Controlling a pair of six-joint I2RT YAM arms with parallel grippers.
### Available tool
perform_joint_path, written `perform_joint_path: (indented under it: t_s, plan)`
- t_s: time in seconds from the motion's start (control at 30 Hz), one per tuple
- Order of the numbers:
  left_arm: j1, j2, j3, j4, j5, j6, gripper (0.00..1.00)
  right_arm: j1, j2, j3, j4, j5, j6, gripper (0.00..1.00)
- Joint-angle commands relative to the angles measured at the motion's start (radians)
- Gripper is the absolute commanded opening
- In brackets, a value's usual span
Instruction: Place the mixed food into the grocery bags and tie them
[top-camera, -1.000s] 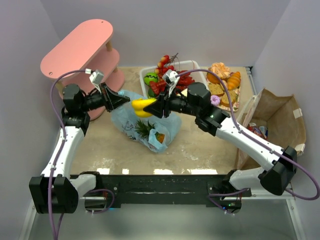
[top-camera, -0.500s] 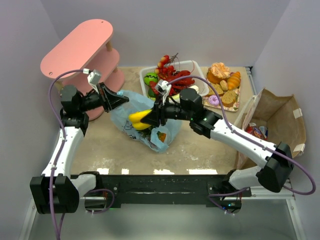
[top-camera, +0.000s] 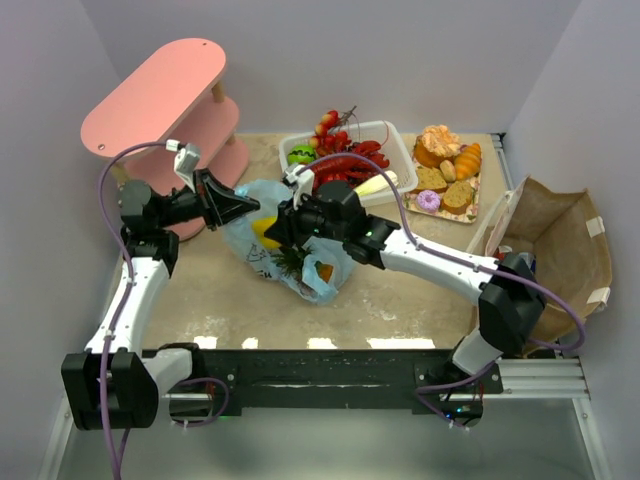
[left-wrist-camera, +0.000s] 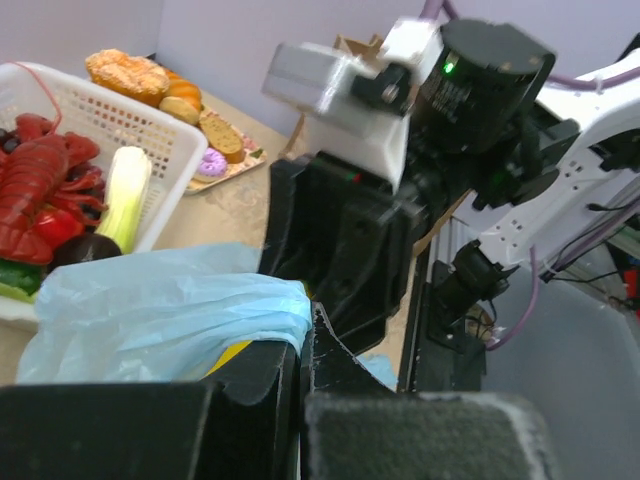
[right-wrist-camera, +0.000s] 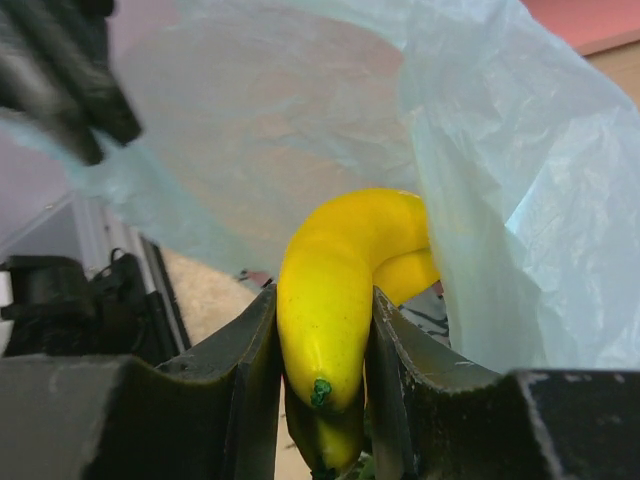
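- The thin light-blue plastic bag with cartoon print (top-camera: 300, 262) lies on the beige bench (top-camera: 200, 295), left of centre. Its mouth is lifted toward the left.
- The left tool (top-camera: 243, 206) is closed on the bag's upper rim. In the left wrist view the blue film runs right into the pinched black fingers (left-wrist-camera: 255, 375).
- The right tool (right-wrist-camera: 325, 305) grips the yellow toy bananas (right-wrist-camera: 345, 280) between its two fingers, green tip toward the camera. The blue film surrounds the bananas above and to the right, so they are at or just inside the bag's mouth.
- Through the film, a pineapple with green leaves (top-camera: 289, 262) and an orange item (top-camera: 322, 273) show inside the bag.
- The white rectangular plastic basket (top-camera: 398, 143) stands at the far middle of the bench, just beyond the bag. It holds a red lobster (top-camera: 348, 165), a round green item (top-camera: 301, 157), a pale stalk-shaped vegetable (top-camera: 373, 184) and small red fruits (top-camera: 328, 123).
- Right of the basket, a flat tray (top-camera: 474, 198) carries bread slices, a croissant and a pink doughnut (top-camera: 429, 200).
- The stiff brown paper bag with white handles (top-camera: 562, 235) stands open at the right edge. The right arm covers part of its inside, and I cannot make out its contents.
- A pink three-tier shelf (top-camera: 150, 95) stands at the far left.
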Motion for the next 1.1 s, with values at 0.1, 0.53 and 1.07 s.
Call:
perform_joint_path:
  t_s: [0.1,0.53,1.07]
  plan:
    - [0.004,-0.004,-0.021,0.238,0.05,-0.161,0.0,0.045,-0.029,-0.037,0.129,0.38,-0.079,0.0]
    - [0.013,0.036,-0.035,0.799,-0.041,-0.71,0.0,0.132,0.227,0.068,-0.081,0.72,-0.041,0.26]
    - [0.04,0.065,0.063,-0.024,-0.159,-0.083,0.0,0.129,0.04,0.058,-0.144,0.314,-0.149,0.99]
